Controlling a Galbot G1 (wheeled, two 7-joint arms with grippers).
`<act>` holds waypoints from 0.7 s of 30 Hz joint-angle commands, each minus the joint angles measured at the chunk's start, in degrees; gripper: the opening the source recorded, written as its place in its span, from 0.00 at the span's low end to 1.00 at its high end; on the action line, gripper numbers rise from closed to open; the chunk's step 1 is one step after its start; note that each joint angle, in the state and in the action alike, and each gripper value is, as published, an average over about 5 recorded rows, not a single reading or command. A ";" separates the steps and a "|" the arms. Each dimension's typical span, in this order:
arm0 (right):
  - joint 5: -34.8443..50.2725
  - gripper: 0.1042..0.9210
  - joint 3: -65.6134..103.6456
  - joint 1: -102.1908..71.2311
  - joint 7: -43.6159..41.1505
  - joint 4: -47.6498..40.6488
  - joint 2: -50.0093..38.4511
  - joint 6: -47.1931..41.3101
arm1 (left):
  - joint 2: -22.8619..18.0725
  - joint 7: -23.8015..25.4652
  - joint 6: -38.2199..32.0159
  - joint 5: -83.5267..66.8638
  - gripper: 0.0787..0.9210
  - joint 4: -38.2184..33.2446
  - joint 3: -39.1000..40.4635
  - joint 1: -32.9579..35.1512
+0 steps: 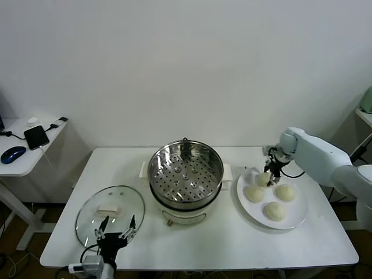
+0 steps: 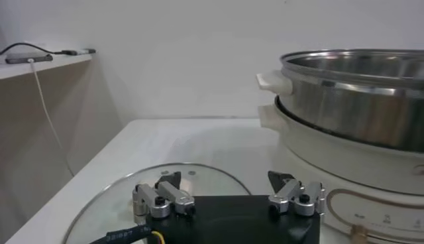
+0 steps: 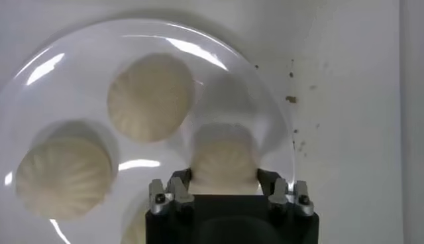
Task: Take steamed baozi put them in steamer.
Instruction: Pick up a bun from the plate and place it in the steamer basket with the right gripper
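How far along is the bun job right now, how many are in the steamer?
None yet: the steamer tray is bare and its glass lid lies off to the side. All four buns remain on the white plate. The right gripper has its jaws around the far bun. The left gripper waits open above the lid.

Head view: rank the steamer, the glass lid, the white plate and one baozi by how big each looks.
1. steamer, largest.
2. glass lid and white plate: they look about alike, so I won't rank them.
3. baozi, clearly smallest.
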 commanded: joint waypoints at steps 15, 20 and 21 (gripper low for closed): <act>17.78 0.70 -20.12 47.35 -2.56 45.52 7.69 12.91 | -0.39 -0.10 0.57 0.12 0.88 -3.58 1.15 1.65; 4.30 0.70 -18.67 42.09 -0.64 52.53 11.50 24.45 | -0.34 -0.17 0.43 0.12 0.88 -3.75 1.14 2.10; 1.30 0.70 -18.48 40.27 -0.04 52.28 11.96 27.12 | -0.35 -0.19 0.40 0.13 0.88 -3.78 1.13 2.16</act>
